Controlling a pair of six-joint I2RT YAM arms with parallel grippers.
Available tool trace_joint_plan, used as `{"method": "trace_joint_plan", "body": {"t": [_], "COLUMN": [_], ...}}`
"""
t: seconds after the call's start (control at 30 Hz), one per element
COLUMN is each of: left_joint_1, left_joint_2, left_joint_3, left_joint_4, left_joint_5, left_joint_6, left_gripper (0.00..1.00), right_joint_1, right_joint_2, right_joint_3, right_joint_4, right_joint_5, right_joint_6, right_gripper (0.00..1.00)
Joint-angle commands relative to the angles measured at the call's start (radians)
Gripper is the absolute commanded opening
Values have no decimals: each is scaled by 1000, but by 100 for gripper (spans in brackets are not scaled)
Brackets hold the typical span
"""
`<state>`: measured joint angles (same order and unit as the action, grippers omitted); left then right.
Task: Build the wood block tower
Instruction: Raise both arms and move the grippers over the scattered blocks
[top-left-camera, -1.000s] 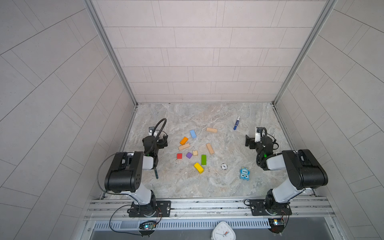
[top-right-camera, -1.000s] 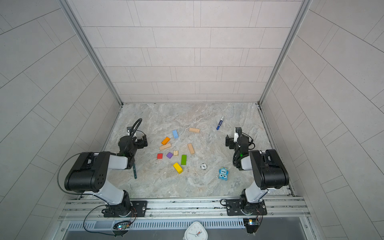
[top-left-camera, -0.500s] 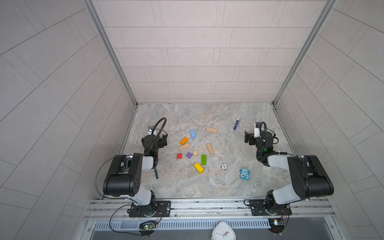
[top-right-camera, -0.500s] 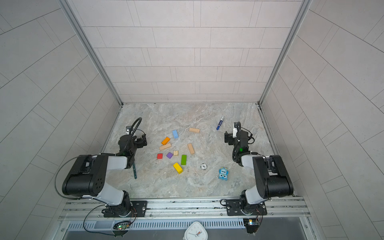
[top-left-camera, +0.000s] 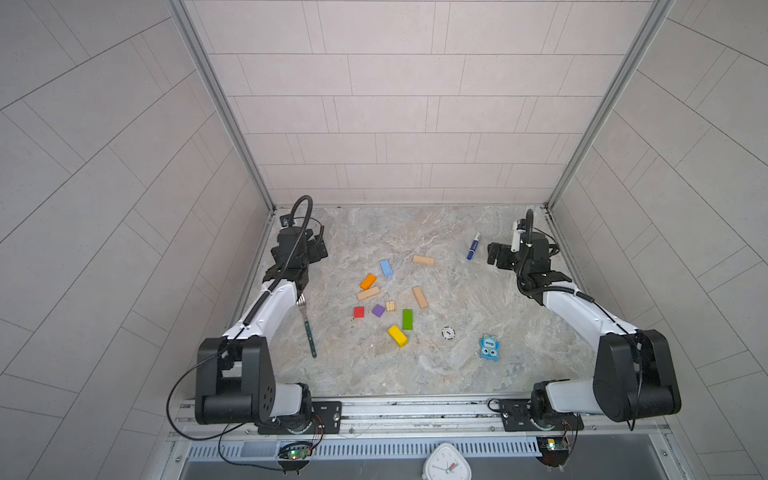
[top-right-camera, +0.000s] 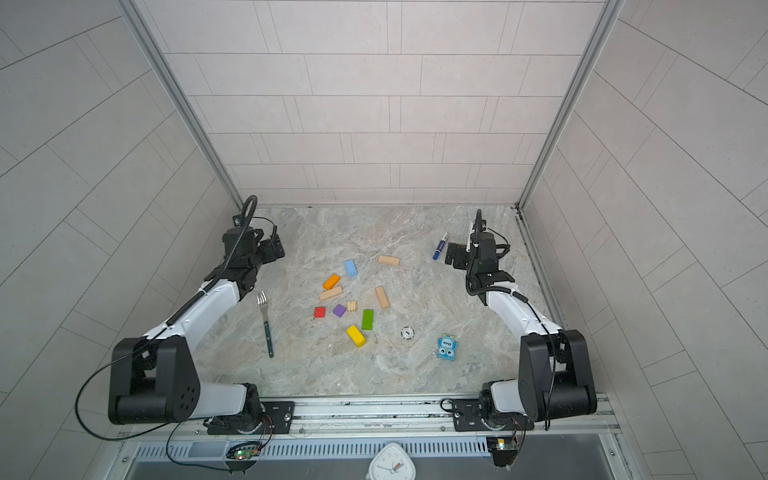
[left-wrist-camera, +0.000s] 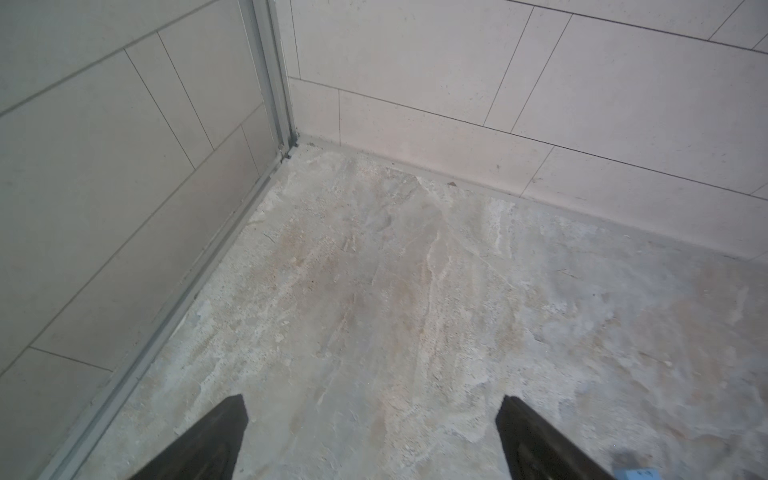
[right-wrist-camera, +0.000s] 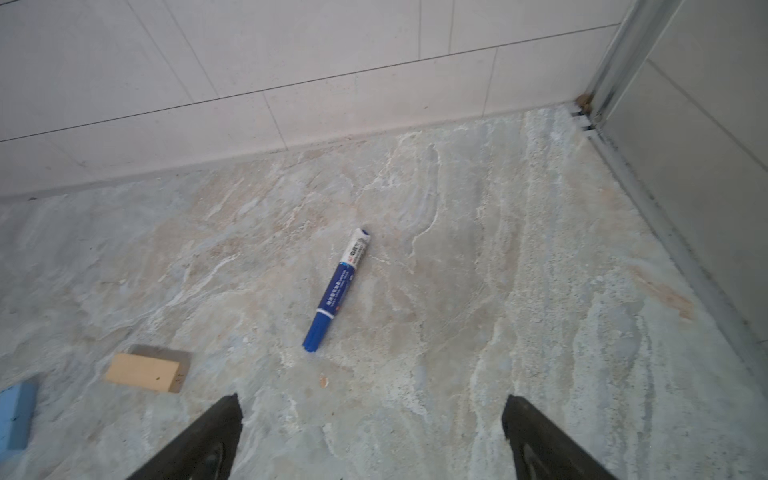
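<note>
while the wood blocks (top-left-camera: 368, 293) lie scattered singly, unstacked, the left gripper (left-wrist-camera: 372, 398) and the right gripper (right-wrist-camera: 370, 398) each gape wide, holding nothing.

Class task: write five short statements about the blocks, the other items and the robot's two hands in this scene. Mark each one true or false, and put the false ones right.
1. The right hand holds the blue marker. False: its jaws are open and empty, and the marker lies on the table.
2. The red cube sits next to the purple cube. True.
3. The green block rests on top of the yellow block. False: both lie on the table, and nothing is stacked.
4. The left hand is open with nothing between its jaws. True.
5. A fork lies flat on the table. True.
</note>
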<state>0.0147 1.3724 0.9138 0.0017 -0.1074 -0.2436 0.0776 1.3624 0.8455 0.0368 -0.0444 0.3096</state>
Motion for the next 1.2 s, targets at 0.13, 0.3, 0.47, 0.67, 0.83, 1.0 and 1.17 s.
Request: {"method": "trace_joint_plan", "body": {"t": [0.13,0.3,0.47,0.67,0.83,1.0,1.17], "left_joint_1": [-10,-31,-77,-193,-247,-283,-284], "left_joint_2": [8,-4,18,-18,-40,-65,-106], "left_joint_3": [126,132,183,200,188,178,132], "left_joint_4": [-379,-436,-503,-574,-550,-571,-570], "left_joint_5": [273,348,488,512,589,597,608], "left_joint_6": [-151,-175,-146,-46,-58,-52,-63], "left_gripper": [99,100,99,100,99,99,100], "right_joint_1": [180,250,329,417,508,607,654], "right_joint_2": [103,176,198,182,142,148,148], "right_joint_3": [188,287,341,294,190,165,122], "right_joint_4": [-421,-560,-643,-605,-499,-479,-414], "right_joint_5": [106,116,123,110,166,220,258], "right_joint_6": [56,81,129,145,178,216,255], "right_gripper": [99,99,99,99,99,99,99]}}
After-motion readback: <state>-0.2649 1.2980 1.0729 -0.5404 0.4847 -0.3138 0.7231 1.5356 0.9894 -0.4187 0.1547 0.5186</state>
